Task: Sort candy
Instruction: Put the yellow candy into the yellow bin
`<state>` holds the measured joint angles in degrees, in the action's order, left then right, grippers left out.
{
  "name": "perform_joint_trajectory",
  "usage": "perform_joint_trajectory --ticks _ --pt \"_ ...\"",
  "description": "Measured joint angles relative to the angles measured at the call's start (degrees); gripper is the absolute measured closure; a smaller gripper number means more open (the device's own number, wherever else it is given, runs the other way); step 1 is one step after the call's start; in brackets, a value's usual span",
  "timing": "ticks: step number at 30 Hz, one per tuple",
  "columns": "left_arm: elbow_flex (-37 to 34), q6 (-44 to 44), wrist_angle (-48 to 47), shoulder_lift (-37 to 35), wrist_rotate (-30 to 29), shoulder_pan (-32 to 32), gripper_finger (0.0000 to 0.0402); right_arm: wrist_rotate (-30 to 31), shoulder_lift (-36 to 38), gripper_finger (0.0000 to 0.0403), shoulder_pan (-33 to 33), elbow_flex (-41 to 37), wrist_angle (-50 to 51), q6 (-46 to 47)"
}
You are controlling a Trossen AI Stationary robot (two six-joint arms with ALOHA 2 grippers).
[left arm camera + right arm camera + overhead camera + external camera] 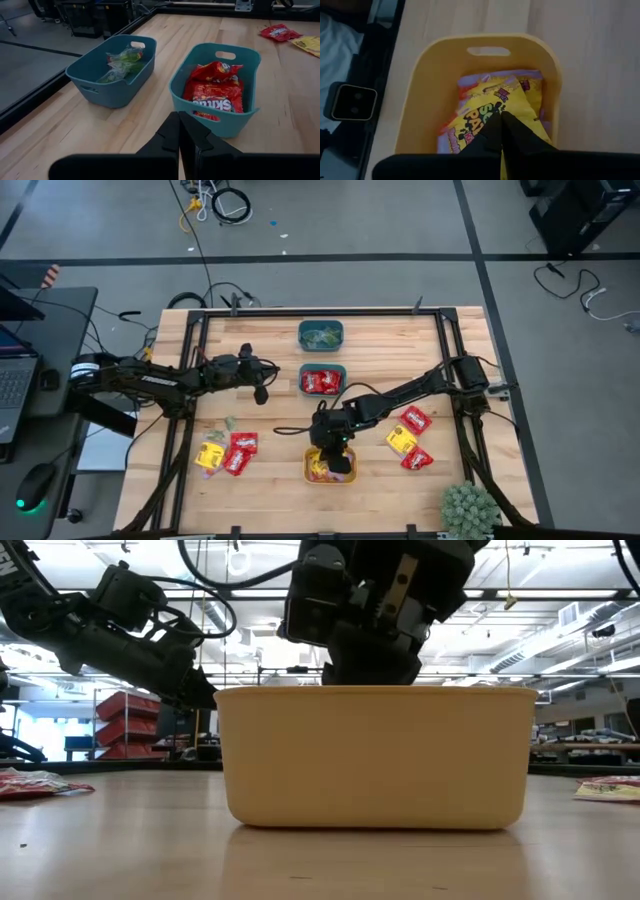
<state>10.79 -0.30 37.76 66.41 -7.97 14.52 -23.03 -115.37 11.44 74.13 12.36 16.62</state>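
Three bins sat in a row down the counter (483, 342): far teal bin (321, 335) w/ green candy (121, 64), middle teal bin (323, 379) w/ red packets (215, 90), near yellow bin (420, 100) w/ yellow packets (492, 112). Loose candy was left on both sides: a red/yellow cluster (227, 453) on the left arm's side w/ a pale green piece near it, and more red/yellow packets (411, 436) on the right arm's side.

Right tool (501, 131) hung over the yellow bin, fingers pressed together w/ tips at or just above a yellow packet. I could not tell whether any wrapper was pinched between them; in the wrist view the jaws looked fully closed w/ no gap. Left tool (178, 134) waited clear of the work, also closed, empty, aimed at the two teal bins.

My reading of the step: a yellow drop-off at the yellow bin, approx. done. To do it well I'd lift straight up and check that no wrapper trails from the fingertips; slick foil can cling. Then reopen before reaching for the next packet, approach flat packets from above across the narrow edge, and keep clear of the bin wall so the light bin isn't dragged.
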Motion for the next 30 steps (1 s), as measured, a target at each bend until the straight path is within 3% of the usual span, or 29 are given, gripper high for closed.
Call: perform_joint_trajectory --ticks 8,16,23,26,30 --pt "0.0 0.0 0.1 0.0 0.0 0.0 0.0398 0.5 2.0 0.0383 0.0 0.0 1.2 -1.3" --pt "0.0 0.0 0.0 0.0 0.0 0.0 0.0398 7.3 11.4 0.0307 2.2 0.0 14.5 0.5" --pt "0.0 0.0 -0.1 0.0 0.0 0.0 0.0398 23.7 20.7 0.0239 6.9 -0.3 36.6 12.7" --pt "0.0 -0.1 -0.1 0.0 0.0 0.0 0.0398 25.9 23.0 0.0223 8.8 -3.4 43.6 20.5" --pt "0.0 -0.1 -0.1 0.0 0.0 0.0 0.0398 25.7 25.5 0.0210 10.0 -11.5 44.2 28.1"
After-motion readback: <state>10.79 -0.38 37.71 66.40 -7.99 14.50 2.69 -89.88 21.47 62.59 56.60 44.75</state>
